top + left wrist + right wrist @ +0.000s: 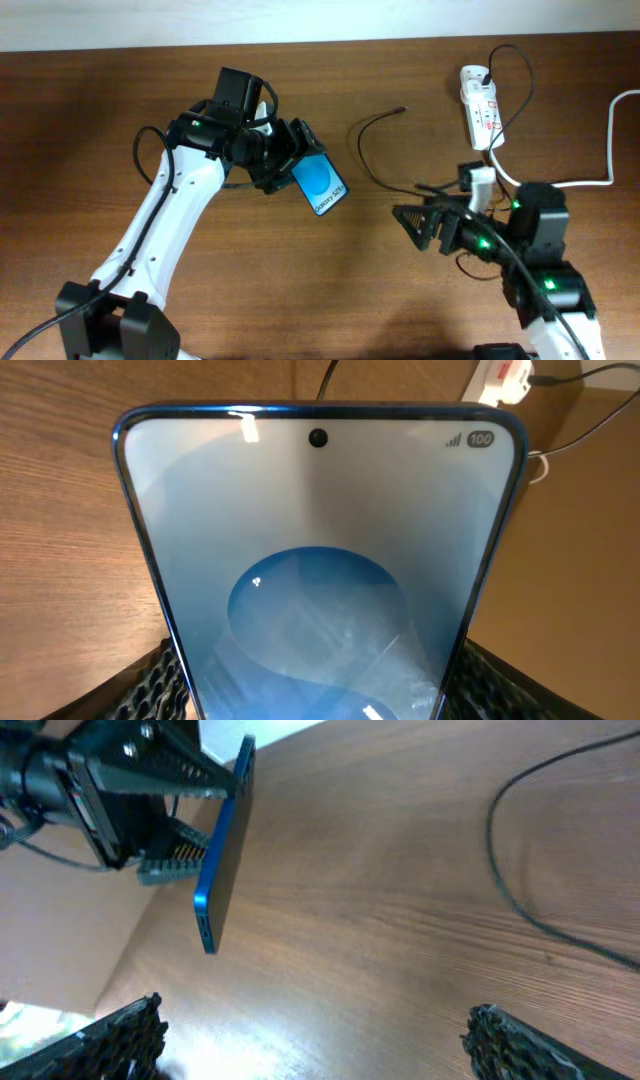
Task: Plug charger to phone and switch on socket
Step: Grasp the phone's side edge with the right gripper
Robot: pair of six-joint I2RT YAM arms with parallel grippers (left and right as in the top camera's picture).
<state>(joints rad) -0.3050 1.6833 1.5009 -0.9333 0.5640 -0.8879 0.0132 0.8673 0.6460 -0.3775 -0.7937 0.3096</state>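
The phone [322,186] sits clamped between the fingers of the left hand [293,160], left of the desk's middle. Its long axis runs diagonally in the overhead view, from the hand at upper left down to a free end at lower right, aimed toward the right arm. The blue screen faces up, with black "Galaxy S25" lettering near the free end.

The right hand [412,226] is spread wide with nothing between its fingers. It hovers near the phone's free end but apart from it.

The charger [362,140] lies loose on the desk between the two arms. Its small plug tip [401,110] rests bare on the wood, well apart from the phone. The socket [480,106] lies at the far right, its long axis running roughly away from the robot, with a thick white cord [608,150] looping off to the right edge.

The desk [80,120] is dark brown wood with a clear grain, and a pale wall [300,20] runs along its far side.

The left wrist view alone shows the punch-hole lens and a "100" battery mark at the screen's far end. The right wrist view alone shows the phone edge-on as a thin blue slab, tilted, with the charger curving across the wood to its right.
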